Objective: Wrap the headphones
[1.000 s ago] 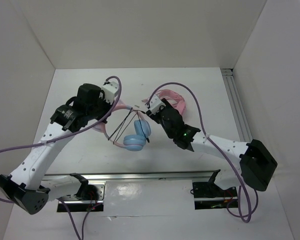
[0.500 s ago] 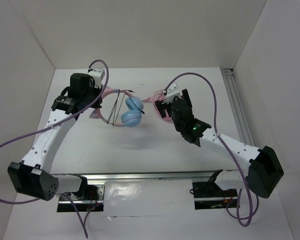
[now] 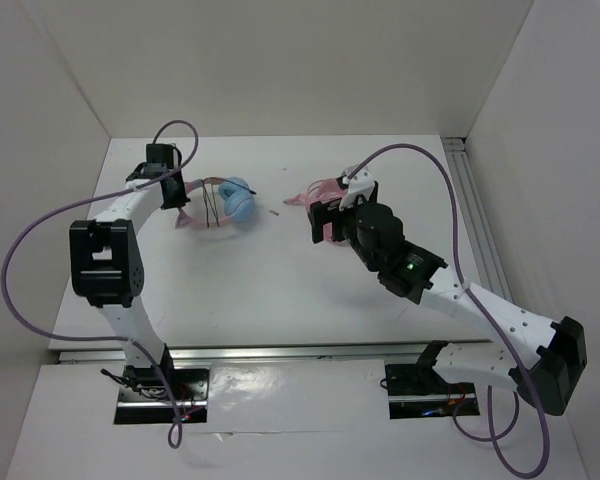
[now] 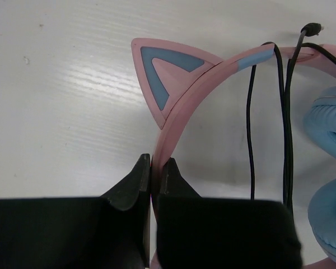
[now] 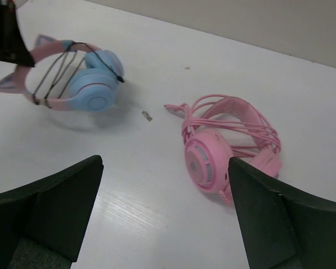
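Note:
The headphones [image 3: 235, 202] have light blue ear cups and a pink cat-ear headband, and are held just above the table at the far left. Their thin black cable [image 4: 284, 112] runs in several turns across the headband. My left gripper [image 3: 174, 196] is shut on the pink headband [image 4: 173, 131] below a cat ear, the band pinched between both fingers. The headphones also show in the right wrist view [image 5: 89, 84]. My right gripper [image 3: 325, 222] is open and empty above the table's middle, near the all-pink headphones.
All-pink headphones [image 3: 330, 190] with their pink cable wound round them lie at the far middle, also in the right wrist view [image 5: 229, 148]. A small loose bit [image 5: 147, 116] lies between the two headsets. White walls close in the table on three sides.
My left arm has carried the blue headphones back and to the far left of the table. My right gripper has let go and risen a little, open.

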